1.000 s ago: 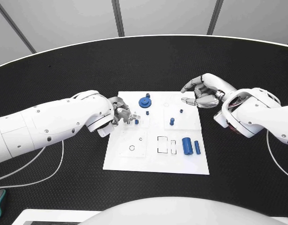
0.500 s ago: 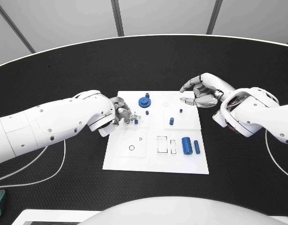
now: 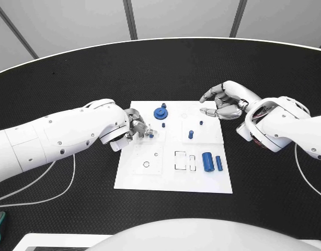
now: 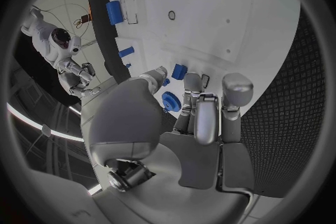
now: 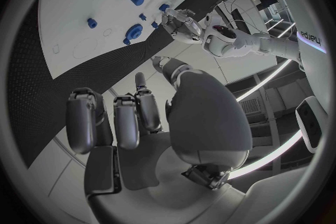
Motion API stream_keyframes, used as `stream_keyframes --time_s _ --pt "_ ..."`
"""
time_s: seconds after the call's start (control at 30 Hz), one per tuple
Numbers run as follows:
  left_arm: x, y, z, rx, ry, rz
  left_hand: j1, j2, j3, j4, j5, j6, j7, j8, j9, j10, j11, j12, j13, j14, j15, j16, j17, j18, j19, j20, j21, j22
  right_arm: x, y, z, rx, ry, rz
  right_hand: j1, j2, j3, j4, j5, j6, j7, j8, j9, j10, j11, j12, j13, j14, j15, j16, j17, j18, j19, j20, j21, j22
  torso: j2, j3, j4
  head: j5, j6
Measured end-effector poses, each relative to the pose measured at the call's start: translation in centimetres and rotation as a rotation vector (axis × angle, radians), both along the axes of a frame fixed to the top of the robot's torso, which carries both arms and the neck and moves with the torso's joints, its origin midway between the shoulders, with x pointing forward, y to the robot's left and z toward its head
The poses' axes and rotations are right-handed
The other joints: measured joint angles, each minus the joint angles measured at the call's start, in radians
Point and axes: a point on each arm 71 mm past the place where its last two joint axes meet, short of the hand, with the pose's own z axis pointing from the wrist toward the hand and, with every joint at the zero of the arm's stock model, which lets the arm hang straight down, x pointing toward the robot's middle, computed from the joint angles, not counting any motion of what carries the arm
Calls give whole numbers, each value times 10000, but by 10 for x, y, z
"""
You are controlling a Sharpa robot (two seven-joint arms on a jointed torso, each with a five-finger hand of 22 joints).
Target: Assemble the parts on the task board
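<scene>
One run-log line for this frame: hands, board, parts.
left hand: over task board left edge, at small blue part | right hand: above far right corner, fingers curled, holding nothing visible | two blue cylinders: lying unplaced

Black table (image 3: pixel 70 83): white task board (image 3: pixel 174 180) centred.

The flat white rectangular task board (image 3: pixel 173 183) is lying in the middle of the round black table (image 3: pixel 70 68). On its far half a blue round gear-shaped part (image 3: pixel 160 113) is sitting, with a small blue peg (image 3: pixel 191 134) standing to its right. Two blue cylinders (image 3: pixel 213 162) are lying side by side nearer the robot, toward the board's right edge.
</scene>
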Motion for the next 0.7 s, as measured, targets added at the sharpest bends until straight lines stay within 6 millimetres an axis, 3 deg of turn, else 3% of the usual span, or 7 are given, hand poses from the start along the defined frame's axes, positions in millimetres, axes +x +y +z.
stream_keyframes --time_s 0.47,0.7 --pt "1 -4 0 5 3 -36 1 1 0 0 0 -1 -1 81 1 0 0 0 -31 0 0 0 -1 0 0 0 0 -15 0 0 0 0 6 8 0 0 0 0 -1 0 0 0 1 0 0 0 -2 0 0 0 7 0 0 0 0 0 0 -2 5 -29 -1" --pt "1 -6 -1 67 100 -116 203 203 201 -53 0 -1 0 220 -24 3 -3 55 -16 0 0 0 -1 0 31 -30 0 -15 0 0 0 1 9 13 0 0 0 0 -1 0 0 0 1 0 0 0 -2 0 0 0 6 0 0 0 0 0 0 -3 7 -43 -19"
